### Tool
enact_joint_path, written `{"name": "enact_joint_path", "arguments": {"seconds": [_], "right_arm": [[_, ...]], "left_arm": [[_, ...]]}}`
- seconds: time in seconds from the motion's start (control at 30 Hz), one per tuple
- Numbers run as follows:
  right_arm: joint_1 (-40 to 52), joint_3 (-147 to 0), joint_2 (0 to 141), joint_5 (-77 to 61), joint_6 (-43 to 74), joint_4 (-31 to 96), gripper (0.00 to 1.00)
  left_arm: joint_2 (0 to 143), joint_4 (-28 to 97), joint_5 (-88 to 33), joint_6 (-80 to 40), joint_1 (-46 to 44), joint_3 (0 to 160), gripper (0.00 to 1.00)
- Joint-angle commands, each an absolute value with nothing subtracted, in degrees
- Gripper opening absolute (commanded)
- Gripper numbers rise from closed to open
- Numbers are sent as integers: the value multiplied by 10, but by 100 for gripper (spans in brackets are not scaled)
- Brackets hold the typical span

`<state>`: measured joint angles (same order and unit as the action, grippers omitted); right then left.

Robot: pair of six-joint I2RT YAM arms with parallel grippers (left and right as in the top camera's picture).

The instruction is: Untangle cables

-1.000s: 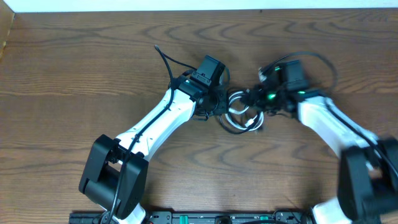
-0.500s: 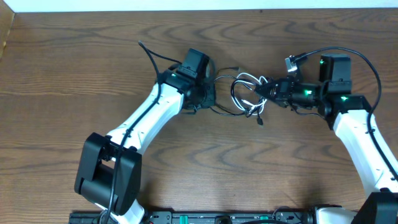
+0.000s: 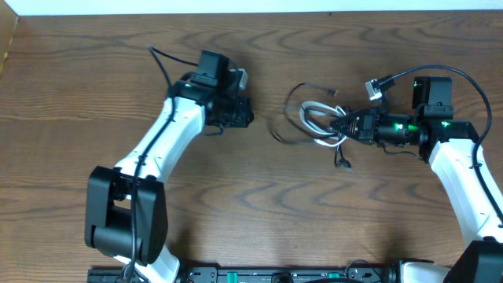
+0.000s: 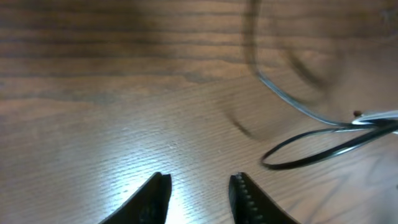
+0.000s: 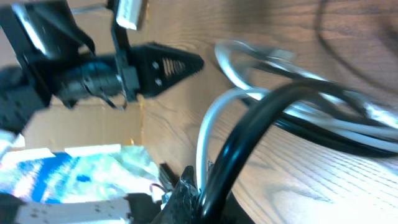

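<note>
The cables hang tangled right of centre above the wooden table: a white cable [image 3: 313, 116] in loops and a thin black cable [image 3: 284, 124] curving out to its left. My right gripper [image 3: 344, 126] is shut on the bundle's right side, and a small plug [image 3: 343, 163] dangles below it. In the right wrist view the black cable [image 5: 264, 121] and white cable [image 5: 208, 127] run into the right gripper [image 5: 202, 186]. My left gripper [image 3: 240, 112] stands open, apart from the cables, to their left. In the left wrist view the left gripper [image 4: 199, 186] holds nothing, and a black cable loop [image 4: 311, 155] lies ahead to the right.
A cardboard edge [image 3: 8, 43] sits at the table's far left corner. A white wall strip [image 3: 251, 6] runs along the back. The right arm's own thick black wire [image 3: 464, 79] arches over its wrist. Bare wood [image 3: 267, 204] lies in front of both arms.
My left gripper has opened, let go of the cables and drawn back to the left. My right gripper, still shut on the bundle, has shifted slightly right, and the loops have spread out.
</note>
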<state>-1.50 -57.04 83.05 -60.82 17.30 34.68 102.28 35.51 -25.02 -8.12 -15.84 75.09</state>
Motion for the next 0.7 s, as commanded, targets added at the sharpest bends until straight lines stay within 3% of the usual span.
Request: {"name": "enact_joint_path", "arguments": {"seconds": [0.0,0.13,0.43,0.67], "right_arm": [[-16,-573,828,-621,62,369,1],[-10,-573,828,-620,31,400,1],[-6,-573,828,-641,27,419,1],[-6,-573,828,-670,26,418,1]], "left_arm": [[1021,353,-357,14,-136,752,45],[1021,351,-471,76,-142,752,63],[1021,268,-515,79,-227,752,71],[1022,187,-577,79,-251,752,85]]}}
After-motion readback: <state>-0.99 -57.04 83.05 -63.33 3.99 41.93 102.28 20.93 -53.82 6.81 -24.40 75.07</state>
